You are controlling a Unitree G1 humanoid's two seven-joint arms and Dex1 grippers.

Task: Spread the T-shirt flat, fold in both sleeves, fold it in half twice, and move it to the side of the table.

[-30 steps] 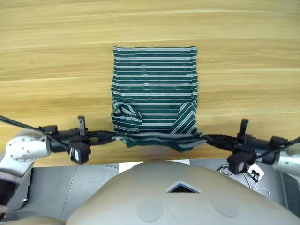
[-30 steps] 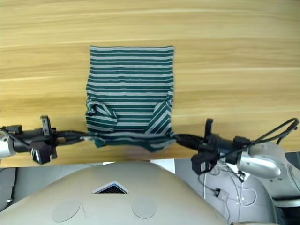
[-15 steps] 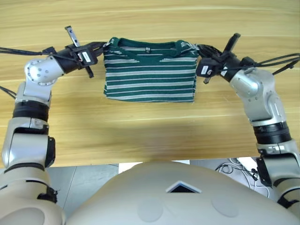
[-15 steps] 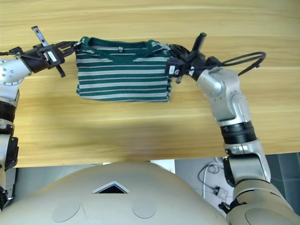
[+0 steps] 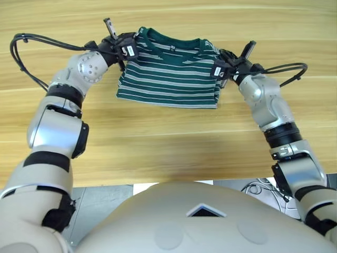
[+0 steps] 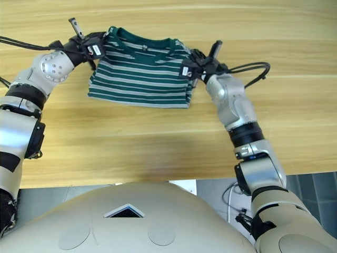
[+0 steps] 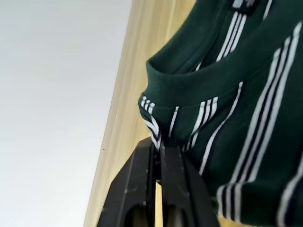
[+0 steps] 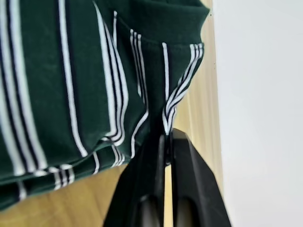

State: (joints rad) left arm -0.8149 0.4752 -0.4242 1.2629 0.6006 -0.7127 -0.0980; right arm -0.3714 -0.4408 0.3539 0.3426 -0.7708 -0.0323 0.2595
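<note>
one striped t-shirt (image 5: 167, 79) (neck label (image 5: 171, 47) illegible)

A pale wooden table (image 5: 158, 153) with long grain lines stretches wide in even light; past its far edge stands a plain white wall (image 7: 57, 94); below its near edge lies grey tiled floor (image 5: 102, 200), cables (image 5: 256, 188) trailing there.

Bare surface (image 5: 168, 142) runs wide across mid-frame, open passage there; upper centre, the folded T-shirt (image 5: 168, 79) blocks the way, left claw (image 5: 136, 38) and right claw (image 5: 218, 53) pinching its top corners, arms slanting in from both lower corners
</note>
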